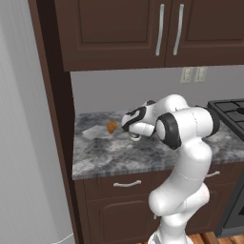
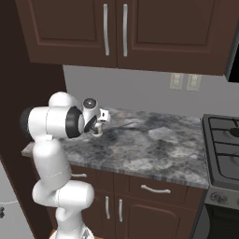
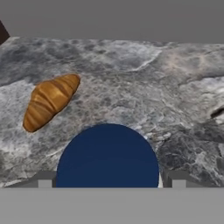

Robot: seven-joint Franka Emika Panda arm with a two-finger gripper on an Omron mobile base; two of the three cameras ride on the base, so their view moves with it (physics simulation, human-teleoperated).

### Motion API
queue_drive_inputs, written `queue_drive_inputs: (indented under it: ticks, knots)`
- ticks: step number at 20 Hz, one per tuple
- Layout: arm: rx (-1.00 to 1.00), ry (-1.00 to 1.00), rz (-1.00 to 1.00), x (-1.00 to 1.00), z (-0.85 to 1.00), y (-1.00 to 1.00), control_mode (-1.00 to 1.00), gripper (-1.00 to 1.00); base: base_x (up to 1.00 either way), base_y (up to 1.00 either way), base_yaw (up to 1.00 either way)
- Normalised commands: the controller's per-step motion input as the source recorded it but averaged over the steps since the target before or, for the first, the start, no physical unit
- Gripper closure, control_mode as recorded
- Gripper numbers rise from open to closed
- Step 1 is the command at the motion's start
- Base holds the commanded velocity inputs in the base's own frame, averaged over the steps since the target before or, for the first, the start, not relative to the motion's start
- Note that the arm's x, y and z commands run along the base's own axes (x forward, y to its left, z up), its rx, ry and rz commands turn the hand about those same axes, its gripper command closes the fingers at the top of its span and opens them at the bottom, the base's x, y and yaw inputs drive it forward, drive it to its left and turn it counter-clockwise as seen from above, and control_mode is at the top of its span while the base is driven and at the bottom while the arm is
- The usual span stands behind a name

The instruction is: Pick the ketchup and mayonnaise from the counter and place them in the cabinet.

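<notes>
Two finger tips [image 3: 44, 180] flanked a dark blue lid [image 3: 108, 155]; I saw the gripper [image 3: 109, 181] spread around it, contact unclear. Croissant [image 3: 49, 101] lay ahead-left on the counter [image 3: 166, 92].

The arm rises from the base, folds at the elbow and reaches forward at desk height. The hand [image 3: 108, 181] points down, low over the desk. Its two fingers [image 3: 175, 178] stand wide apart, one on either side.
</notes>
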Motion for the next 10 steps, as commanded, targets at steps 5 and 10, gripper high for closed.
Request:
queue_drive_inputs:
  ticks: [5, 10]
  knots:
    - [0.00, 0.00, 0.00, 0.07, -0.07, 0.00, -1.00, 1.00, 0.00, 0.00, 0.00]
    - [0.00, -0.03, 0.00, -0.23, 0.09, 0.00, -1.00, 1.00, 0.00, 0.00, 0.00]
